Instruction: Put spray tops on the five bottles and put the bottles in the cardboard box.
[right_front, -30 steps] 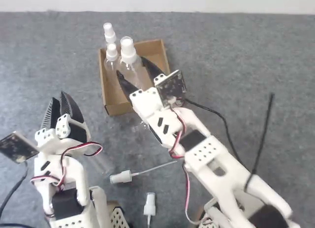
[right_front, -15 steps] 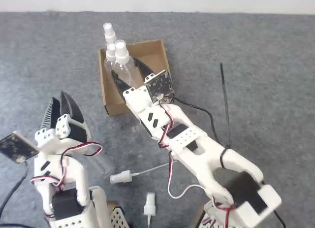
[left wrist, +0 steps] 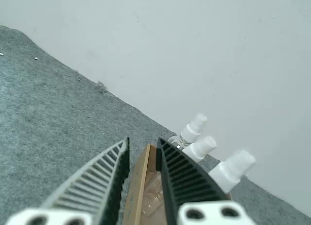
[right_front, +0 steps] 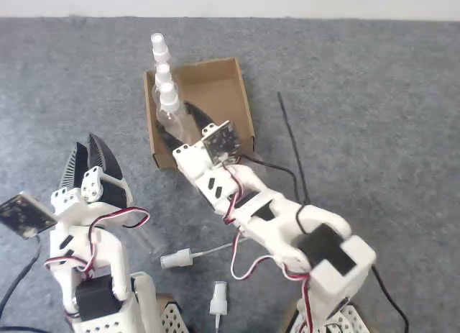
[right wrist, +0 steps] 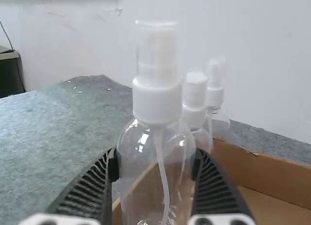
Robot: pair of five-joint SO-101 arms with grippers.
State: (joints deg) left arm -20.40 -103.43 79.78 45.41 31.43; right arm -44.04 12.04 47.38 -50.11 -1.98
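The right gripper (right_front: 175, 117) clamps a clear bottle (right wrist: 155, 152) by its body, jaws closed against both sides. The bottle is upright, its white spray top (right wrist: 156, 64) fitted. It stands along the left wall of the cardboard box (right_front: 230, 96), at the near end of a row of three; whether it rests on the box floor cannot be told. Two more capped bottles line up behind it. The middle bottle (right_front: 164, 78) is at the box's far left corner. The farthest bottle (right_front: 158, 45) is at or just past the far wall, and it is unclear whether it is inside or outside. The left gripper (right_front: 85, 142) is held up above the grey worktop (right_front: 374, 96), well to the near left of the box, its ribbed jaws parted by a narrow gap and holding nothing. Beside the left arm a bare bottle (right_front: 149, 239) lies on its side. Near it rest a loose spray top (right_front: 180, 259) with its thin tube and, closer to the front edge, a second loose spray top (right_front: 219, 298).
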